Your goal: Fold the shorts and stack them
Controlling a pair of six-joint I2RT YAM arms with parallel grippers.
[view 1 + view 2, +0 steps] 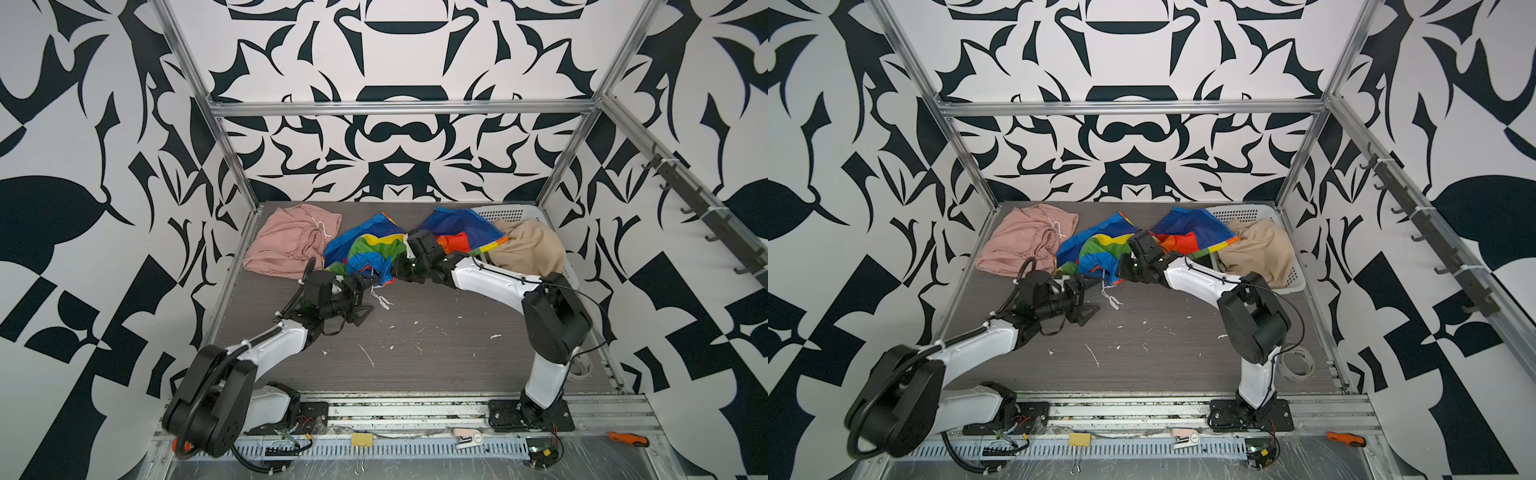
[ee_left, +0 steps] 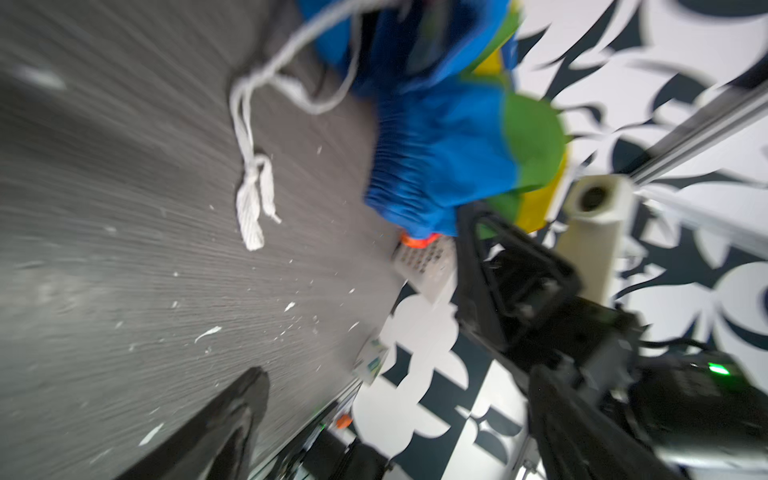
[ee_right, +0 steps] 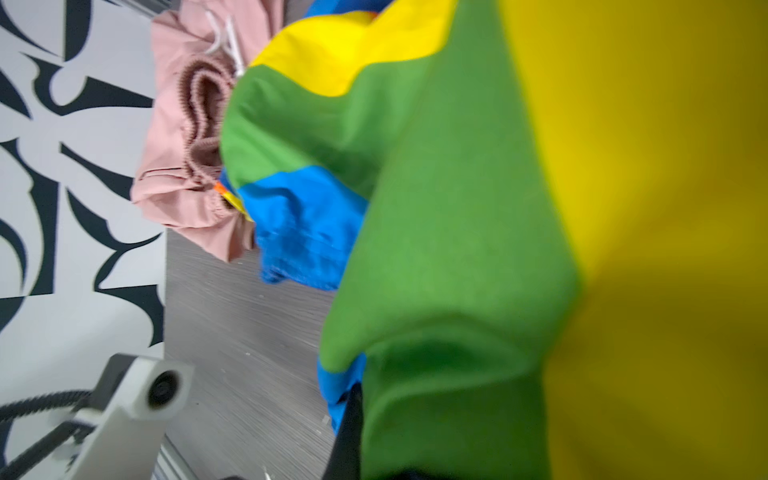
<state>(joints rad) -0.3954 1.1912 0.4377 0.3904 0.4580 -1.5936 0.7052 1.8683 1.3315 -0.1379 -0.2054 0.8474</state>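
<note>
Right gripper [image 1: 400,271], arm stretched low, clamps rainbow-striped shorts [image 1: 365,249]; left gripper [image 1: 362,297] gapes wide; open bench [image 1: 436,365] toward 6 o'clock.

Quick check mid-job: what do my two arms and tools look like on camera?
The left arm and right arm have white shell links between bulky black joints. Black cables run outside them, with white zip ties. The left tool is black with triangular open-frame fingers.

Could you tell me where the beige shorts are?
In both top views the beige shorts lie in the white basket at far right, beside the rainbow shorts.
</note>
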